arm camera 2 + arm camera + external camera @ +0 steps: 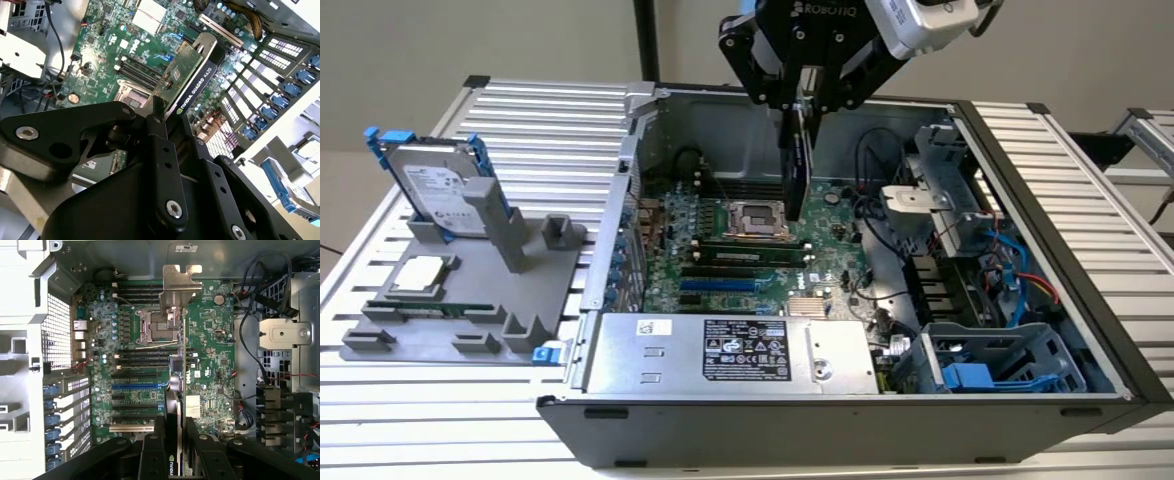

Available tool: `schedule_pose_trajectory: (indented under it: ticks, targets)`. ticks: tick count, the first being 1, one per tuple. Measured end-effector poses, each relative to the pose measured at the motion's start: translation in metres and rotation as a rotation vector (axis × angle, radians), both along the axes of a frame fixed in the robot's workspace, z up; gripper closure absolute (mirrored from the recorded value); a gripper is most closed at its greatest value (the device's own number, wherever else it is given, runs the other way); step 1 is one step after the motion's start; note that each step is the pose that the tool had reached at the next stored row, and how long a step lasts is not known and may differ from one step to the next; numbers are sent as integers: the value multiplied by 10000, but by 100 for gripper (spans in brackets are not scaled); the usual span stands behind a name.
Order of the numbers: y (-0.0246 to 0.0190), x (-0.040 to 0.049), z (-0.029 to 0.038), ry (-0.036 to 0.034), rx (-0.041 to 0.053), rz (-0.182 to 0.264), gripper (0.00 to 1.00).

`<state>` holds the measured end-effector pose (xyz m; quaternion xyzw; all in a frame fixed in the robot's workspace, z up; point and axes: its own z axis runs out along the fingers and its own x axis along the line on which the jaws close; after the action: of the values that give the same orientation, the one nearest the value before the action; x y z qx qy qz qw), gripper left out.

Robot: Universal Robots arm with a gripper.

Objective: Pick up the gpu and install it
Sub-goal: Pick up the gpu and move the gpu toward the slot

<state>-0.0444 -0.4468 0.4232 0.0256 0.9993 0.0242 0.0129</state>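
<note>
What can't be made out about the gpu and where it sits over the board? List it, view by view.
Exterior view: the gpu hangs edge-on in the gripper, too thin to tell its faces or lower edge. The picture's top edge cuts off the gripper's body.
First wrist view: the gpu covers the motherboard below it, hiding whichever slot lies under it.
Second wrist view: the gripper's own links hide the card's held end.

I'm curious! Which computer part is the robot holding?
The gpu, clamped in the gripper over the motherboard; the hard drive and chip sit on the grey stand.
</note>
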Motion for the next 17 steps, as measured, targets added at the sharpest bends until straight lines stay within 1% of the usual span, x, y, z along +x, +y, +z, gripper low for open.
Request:
schedule_pose_trajectory:
  ticks: [11, 17]
  targets:
    - [0, 0, 0, 1, 1, 21, 100]
    - [0, 0, 0, 0, 0, 274, 100]
